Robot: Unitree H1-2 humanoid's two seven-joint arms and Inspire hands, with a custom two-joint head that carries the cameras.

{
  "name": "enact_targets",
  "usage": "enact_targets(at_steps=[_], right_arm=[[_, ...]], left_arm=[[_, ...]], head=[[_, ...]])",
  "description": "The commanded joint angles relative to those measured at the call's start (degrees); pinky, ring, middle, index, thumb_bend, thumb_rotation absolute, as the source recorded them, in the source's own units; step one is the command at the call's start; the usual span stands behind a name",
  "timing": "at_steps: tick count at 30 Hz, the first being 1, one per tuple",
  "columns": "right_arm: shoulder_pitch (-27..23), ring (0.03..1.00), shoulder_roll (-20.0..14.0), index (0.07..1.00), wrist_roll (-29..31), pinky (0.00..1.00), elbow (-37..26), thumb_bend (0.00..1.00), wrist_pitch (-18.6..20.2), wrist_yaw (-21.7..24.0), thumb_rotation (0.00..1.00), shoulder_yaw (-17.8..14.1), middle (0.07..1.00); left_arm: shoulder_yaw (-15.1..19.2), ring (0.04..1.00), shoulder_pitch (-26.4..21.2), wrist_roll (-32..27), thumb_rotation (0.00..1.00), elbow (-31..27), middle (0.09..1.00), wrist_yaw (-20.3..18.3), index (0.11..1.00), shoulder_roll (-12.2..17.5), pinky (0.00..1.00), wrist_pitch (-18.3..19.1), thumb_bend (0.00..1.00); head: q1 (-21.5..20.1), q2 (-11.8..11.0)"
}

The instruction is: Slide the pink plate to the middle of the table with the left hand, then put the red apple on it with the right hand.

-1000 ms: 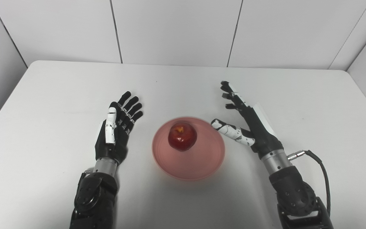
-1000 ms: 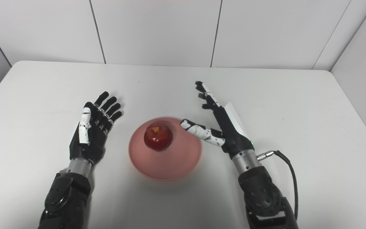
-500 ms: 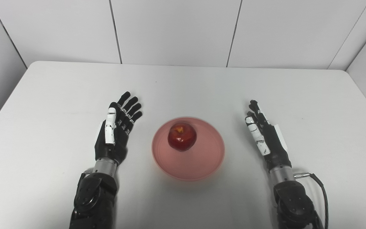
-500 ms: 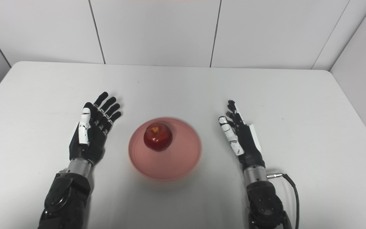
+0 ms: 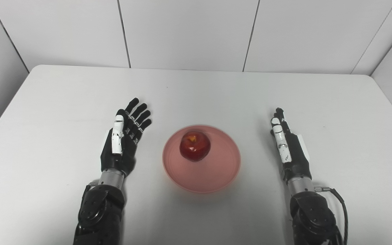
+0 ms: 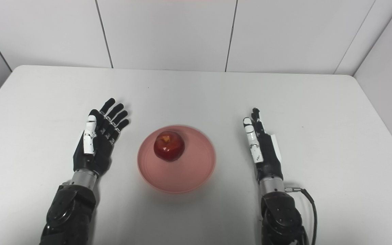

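Observation:
A red apple (image 5: pixel 195 146) sits on the far part of the pink plate (image 5: pixel 213 173), which lies near the middle of the white table (image 5: pixel 196 92). My left hand (image 5: pixel 125 137) rests flat on the table to the plate's left, open, fingers spread and pointing away from me. On the plate's right my right hand (image 5: pixel 288 146) stands edge-on, open, fingers straight, holding nothing. Neither hand touches the plate or apple. In the right eye view the apple (image 6: pixel 168 146) and plate (image 6: pixel 185 173) show the same.
White wall panels stand behind the table's far edge (image 5: pixel 196 69). A black cable (image 5: pixel 341 207) loops from my right wrist near the bottom right corner.
My right hand has drawn back from the plate's right rim, moving right and toward me, and turned edge-on with its thumb folded in. Left hand, plate and apple stay put.

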Motion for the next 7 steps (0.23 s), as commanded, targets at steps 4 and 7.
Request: enact_targets(at_steps=[4, 7], right_arm=[[-0.6, 1.000, 1.1, 1.000, 1.4, 1.00, -2.5, 0.35, 1.0, -0.2, 1.00, -0.1, 1.000], [-0.7, 1.000, 1.3, 1.000, 1.9, 1.00, -2.3, 0.35, 0.9, -0.3, 1.00, -0.3, 1.000]], left_arm=[[0.0, 0.878, 0.6, 0.6, 1.00, -0.9, 0.874, 1.3, 0.863, -0.2, 0.88, 1.9, 0.41], [-0.1, 0.880, 0.6, 0.8, 1.00, -1.3, 0.876, 1.6, 0.865, -0.2, 0.89, 2.3, 0.41]], head=[[0.1, -0.1], [0.1, -0.1]])
